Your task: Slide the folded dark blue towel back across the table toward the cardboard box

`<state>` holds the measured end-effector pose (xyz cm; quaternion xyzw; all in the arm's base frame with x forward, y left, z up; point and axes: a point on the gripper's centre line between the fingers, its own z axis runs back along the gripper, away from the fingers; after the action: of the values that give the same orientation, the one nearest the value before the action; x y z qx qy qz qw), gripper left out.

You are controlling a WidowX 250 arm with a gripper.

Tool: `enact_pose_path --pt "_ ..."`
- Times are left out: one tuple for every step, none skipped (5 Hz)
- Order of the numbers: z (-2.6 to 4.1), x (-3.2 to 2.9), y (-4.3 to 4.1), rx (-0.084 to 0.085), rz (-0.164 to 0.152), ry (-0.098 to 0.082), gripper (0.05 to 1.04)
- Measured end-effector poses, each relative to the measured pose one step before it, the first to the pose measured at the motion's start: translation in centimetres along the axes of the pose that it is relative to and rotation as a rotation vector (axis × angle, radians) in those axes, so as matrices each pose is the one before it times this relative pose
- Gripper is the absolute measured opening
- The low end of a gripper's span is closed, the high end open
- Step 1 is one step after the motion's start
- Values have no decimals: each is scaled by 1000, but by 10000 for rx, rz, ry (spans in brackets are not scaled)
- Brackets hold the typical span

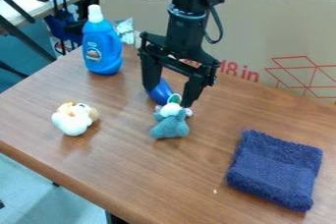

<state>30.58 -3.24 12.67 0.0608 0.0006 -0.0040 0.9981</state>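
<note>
Plush toy [170, 125] sits on the table [138, 169], just in front of the gripper [171, 96] in the camera view. The gripper hangs with its fingers spread, apparently grasping nothing. This looks like lining up, before any grip; closing on the toy from here would likely call for a small shift and careful centring. A blue thing [158, 93] lies behind the toy, partly hidden by it and a finger, so its shape is hard to make out. Whether either finger touches anything, I cannot tell.
</note>
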Motion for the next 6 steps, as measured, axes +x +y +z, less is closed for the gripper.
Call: enact_pose_path --pt "-1043 -168 -315 46 -39 356 1002" --pt "138 1142 -2964 179 -154 -503 1002" --pt "594 1201 -3943 -83 -1066 -349 1002" --pt "-629 552 -2969 -39 -499 51 1002" --pt "-1272 127 -1640 -569 -59 272 1002" --pt "-1830 96 -976 -684 229 443 1002"
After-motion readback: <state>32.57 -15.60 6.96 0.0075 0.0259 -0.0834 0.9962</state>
